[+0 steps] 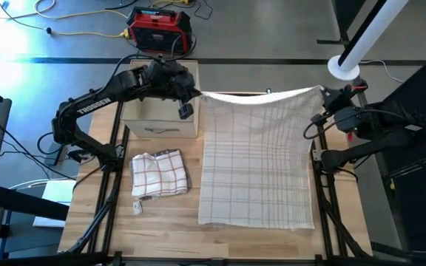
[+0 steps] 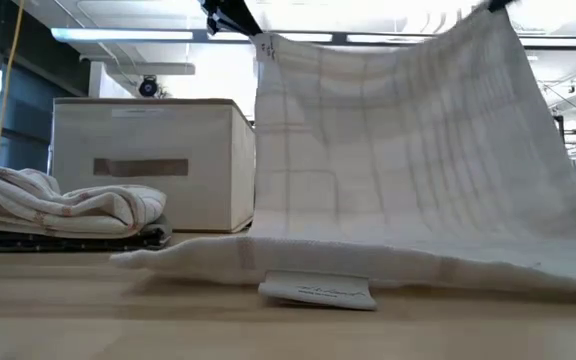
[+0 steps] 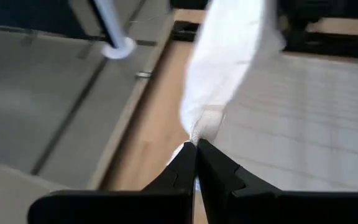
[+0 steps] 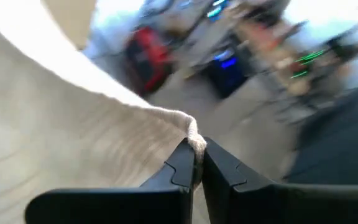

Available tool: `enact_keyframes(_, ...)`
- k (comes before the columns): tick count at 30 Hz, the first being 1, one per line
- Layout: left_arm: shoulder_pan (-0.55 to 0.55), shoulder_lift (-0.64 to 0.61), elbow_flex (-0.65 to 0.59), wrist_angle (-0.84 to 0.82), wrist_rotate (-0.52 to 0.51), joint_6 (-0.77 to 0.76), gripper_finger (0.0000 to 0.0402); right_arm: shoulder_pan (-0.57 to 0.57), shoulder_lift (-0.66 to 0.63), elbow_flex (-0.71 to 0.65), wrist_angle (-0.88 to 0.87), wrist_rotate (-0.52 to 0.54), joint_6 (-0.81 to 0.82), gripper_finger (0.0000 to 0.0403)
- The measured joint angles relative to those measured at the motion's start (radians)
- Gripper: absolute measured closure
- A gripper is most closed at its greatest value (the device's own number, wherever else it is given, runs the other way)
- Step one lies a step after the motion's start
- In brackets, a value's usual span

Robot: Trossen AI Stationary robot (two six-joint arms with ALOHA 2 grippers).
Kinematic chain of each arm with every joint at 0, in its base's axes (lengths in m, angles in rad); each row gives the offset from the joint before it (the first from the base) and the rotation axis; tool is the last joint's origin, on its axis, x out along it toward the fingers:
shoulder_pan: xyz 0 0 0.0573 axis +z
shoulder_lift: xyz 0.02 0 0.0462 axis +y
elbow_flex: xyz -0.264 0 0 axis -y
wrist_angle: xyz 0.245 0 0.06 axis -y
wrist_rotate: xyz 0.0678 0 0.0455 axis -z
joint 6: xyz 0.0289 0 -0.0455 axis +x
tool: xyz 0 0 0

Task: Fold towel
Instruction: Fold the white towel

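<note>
Checked towel (image 1: 261,159) | left pincer (image 3: 196,147) clamped (corner) | right pincer (image 4: 197,148) likewise

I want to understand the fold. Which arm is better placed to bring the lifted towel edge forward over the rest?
Neither alone, I think: the left gripper and right gripper each pinch one far corner of the towel, lifted level. If one must lead, left, since the box beside it needs clearing.

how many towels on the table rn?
2. One plaid towel spread out, far edge lifted by left gripper and right gripper. One folded towel beside it, near the box.
</note>
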Motion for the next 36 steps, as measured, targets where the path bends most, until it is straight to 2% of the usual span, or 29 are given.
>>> enact_keyframes(3, -0.042, 0.004, -0.042, -0.046, 0.036, -0.054, 0.0401, 0.0, 0.001, 0.0, -0.135, -0.183, 0.17, 0.0399)
enact_keyframes(5, -0.08, 0.004, -0.082, -0.048, 0.043, -0.081, 0.0402, 0.0, -0.002, -0.002, -0.151, -0.316, 0.237, 0.0399)
enact_keyframes(12, -0.187, 0.004, -0.178, -0.043, 0.117, -0.165, 0.0401, 0.001, -0.02, -0.031, -0.15, -0.848, 0.286, 0.0399)
enact_keyframes(16, -0.236, 0.004, -0.229, -0.009, 0.204, -0.217, 0.0401, 0.001, -0.013, -0.076, -0.151, -1.085, 0.344, 0.0399)
enact_keyframes(20, -0.293, 0.008, -0.275, 0.009, 0.255, -0.264, 0.0401, 0.008, -0.012, -0.185, -0.141, -1.285, 0.39, 0.0399)
enact_keyframes(25, -0.362, 0.011, -0.366, 0.063, 0.281, -0.318, 0.0401, 0.072, -0.01, -0.359, -0.05, -1.438, 0.43, 0.0399)
enact_keyframes(30, -0.417, 0.011, -0.469, 0.166, 0.384, -0.397, 0.0402, 0.167, -0.01, -0.491, 0.126, -1.542, 0.483, 0.0399)
enact_keyframes(36, -0.483, 0.013, -0.592, 0.436, 0.461, -0.516, 0.0402, 0.297, -0.01, -0.567, 0.304, -1.566, 0.58, 0.0399)
